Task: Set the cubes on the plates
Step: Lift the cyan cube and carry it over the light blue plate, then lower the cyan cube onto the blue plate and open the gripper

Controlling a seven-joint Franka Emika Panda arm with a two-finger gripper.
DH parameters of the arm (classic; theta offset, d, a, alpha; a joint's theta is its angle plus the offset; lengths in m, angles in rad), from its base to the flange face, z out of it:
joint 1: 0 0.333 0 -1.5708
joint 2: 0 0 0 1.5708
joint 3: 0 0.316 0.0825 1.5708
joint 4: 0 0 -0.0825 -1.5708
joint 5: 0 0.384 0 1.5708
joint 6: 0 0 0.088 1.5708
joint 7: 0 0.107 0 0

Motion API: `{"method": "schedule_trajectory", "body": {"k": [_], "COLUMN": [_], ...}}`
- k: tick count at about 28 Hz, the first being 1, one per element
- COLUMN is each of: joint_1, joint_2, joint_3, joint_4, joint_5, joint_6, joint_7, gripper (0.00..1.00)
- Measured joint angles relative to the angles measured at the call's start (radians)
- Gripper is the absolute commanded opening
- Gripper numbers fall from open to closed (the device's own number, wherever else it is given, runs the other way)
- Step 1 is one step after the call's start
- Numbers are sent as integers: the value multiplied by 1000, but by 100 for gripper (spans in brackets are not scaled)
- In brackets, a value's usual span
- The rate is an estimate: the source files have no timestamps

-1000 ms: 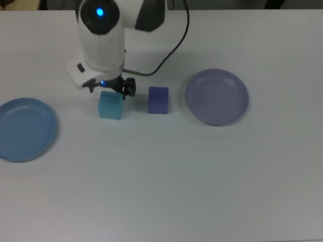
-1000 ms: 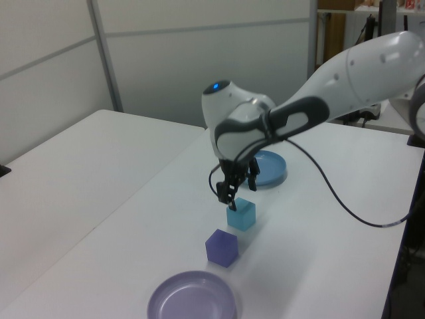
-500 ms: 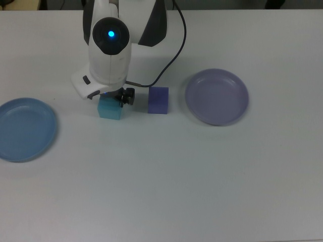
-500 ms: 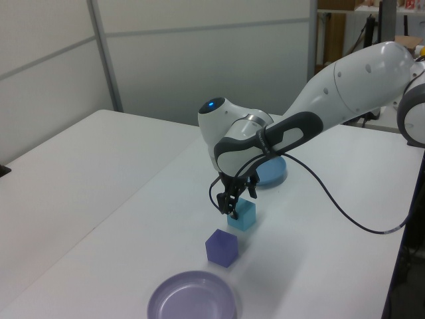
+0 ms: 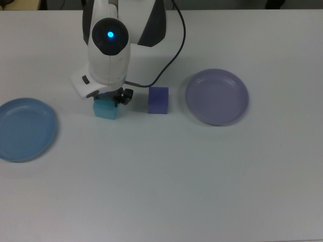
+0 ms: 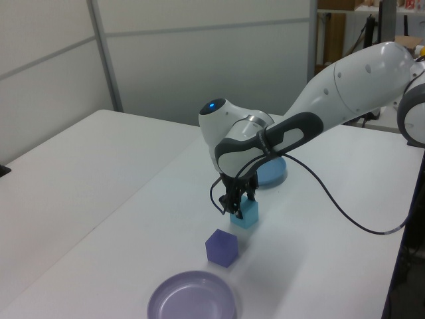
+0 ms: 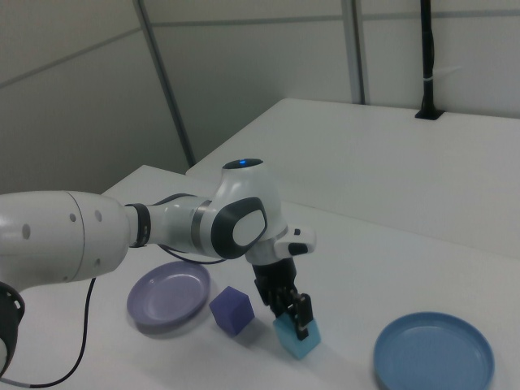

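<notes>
The light cyan cube (image 5: 106, 110) (image 6: 247, 214) (image 7: 296, 337) rests on the white table, with my gripper (image 5: 108, 99) (image 6: 240, 203) (image 7: 294, 313) lowered over it and the fingers pressed against its two sides. The violet-blue cube (image 5: 158, 100) (image 6: 222, 247) (image 7: 232, 310) stands about a cube-width to the top view's right of it, untouched. The sky-blue plate (image 5: 22, 129) (image 6: 272, 171) (image 7: 433, 355) lies at the top view's left edge. The lavender plate (image 5: 216, 96) (image 6: 192, 297) (image 7: 168, 296) sits to the top view's right of the violet-blue cube. Neither plate holds anything.
A black cable (image 5: 171, 45) loops from the arm down to the wrist, just above the violet-blue cube. The white table (image 5: 166, 181) stretches wide toward the top view's bottom edge. Grey wall panels stand behind the table in the left view and the right view.
The gripper came down from above the cyan cube and its fingers closed in on its sides. The cube shifted slightly to the top view's left.
</notes>
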Motion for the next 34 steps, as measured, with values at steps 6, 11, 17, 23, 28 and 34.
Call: {"method": "schedule_trajectory", "body": {"k": [6, 11, 17, 23, 28, 34], "joint_1": [-96, -189, -221, -228, -242, -260], "joint_2": [-67, -56, 42, 112, 115, 110], "joint_3": [-15, -16, -16, -17, -19, -29], "joint_4": [70, 118, 137, 155, 191, 232], "joint_5": [38, 58, 58, 58, 53, -175], "joint_6": [0, 22, 202, 358, 382, 382], "joint_7": [-24, -94, -95, -70, -65, -60], "gripper": [18, 17, 18, 24, 25, 32]}}
